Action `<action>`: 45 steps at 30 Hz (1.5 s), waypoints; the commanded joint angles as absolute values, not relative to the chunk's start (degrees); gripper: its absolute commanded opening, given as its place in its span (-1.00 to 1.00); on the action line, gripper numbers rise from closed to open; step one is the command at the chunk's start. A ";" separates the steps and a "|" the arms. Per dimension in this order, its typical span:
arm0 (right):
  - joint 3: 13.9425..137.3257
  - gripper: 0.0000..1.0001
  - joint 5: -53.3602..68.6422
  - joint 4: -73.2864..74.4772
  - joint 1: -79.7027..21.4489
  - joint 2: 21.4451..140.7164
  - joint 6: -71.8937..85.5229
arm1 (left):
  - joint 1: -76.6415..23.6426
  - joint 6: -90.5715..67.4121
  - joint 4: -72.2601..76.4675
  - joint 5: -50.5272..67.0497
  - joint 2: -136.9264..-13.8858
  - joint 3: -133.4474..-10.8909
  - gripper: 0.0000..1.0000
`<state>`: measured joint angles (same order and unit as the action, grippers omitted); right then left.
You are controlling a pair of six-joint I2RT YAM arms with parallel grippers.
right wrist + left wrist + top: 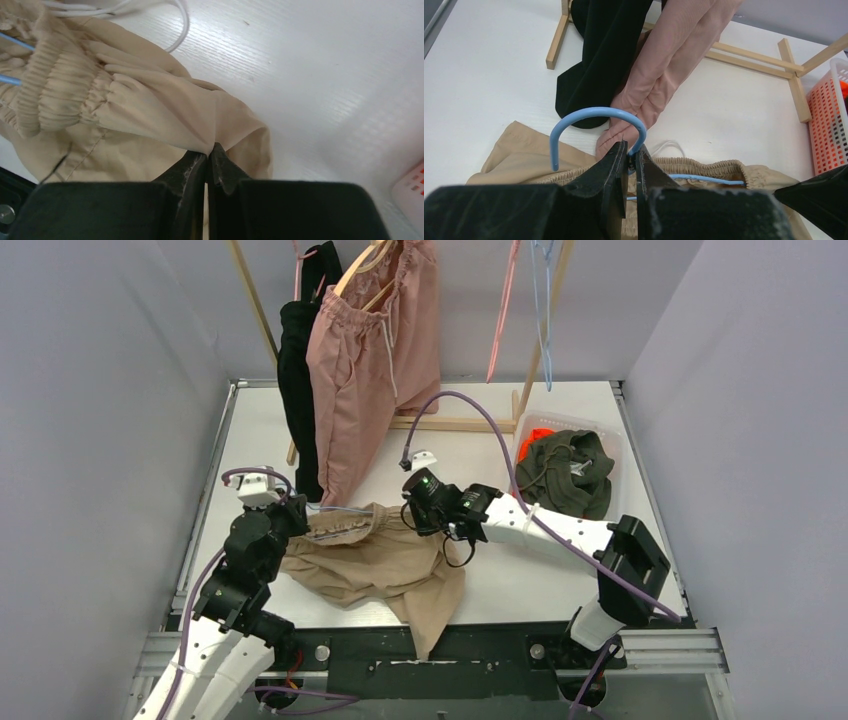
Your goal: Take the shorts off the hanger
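Observation:
Beige shorts (375,560) lie spread on the table in front of both arms, one leg hanging over the near edge. A blue hanger (596,117) is threaded inside their gathered waistband (704,165). My left gripper (631,152) is shut on the hanger's neck just below the hook. My right gripper (210,149) is shut on a pinched fold of the beige shorts (150,110) beside the waistband's right end. Dusty pink shorts (375,360) hang on a wooden hanger at the back.
A black garment (298,380) hangs left of the pink shorts on the wooden rack (455,424). A white basket (560,420) at the right holds dark olive shorts (565,470) over orange ones (535,435). Pink and blue empty hangers (540,300) hang at the back right.

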<state>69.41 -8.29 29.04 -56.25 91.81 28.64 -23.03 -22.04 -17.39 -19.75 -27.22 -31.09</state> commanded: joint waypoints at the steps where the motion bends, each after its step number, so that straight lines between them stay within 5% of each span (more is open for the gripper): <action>1: 69.97 -1.00 -18.23 33.75 -53.64 88.09 33.57 | -22.76 -22.37 -14.44 -21.52 -26.59 -33.20 -1.00; 7: 65.56 -1.00 -30.03 34.30 -51.83 79.51 42.22 | -22.76 -22.85 -15.38 -24.34 -25.95 -33.57 -1.00; 22: 63.83 -1.00 -26.89 32.64 -47.04 87.30 40.88 | -22.37 -24.25 -16.37 -26.91 -24.08 -34.52 -1.00; 28: 63.33 -1.00 -15.42 26.26 -48.56 88.21 31.93 | -22.32 -24.00 -15.31 -25.58 -24.21 -33.93 -1.00; 45: 58.36 -0.34 -16.96 15.71 -55.89 76.83 25.48 | -22.32 -22.00 -12.08 -16.46 -24.16 -32.45 -1.00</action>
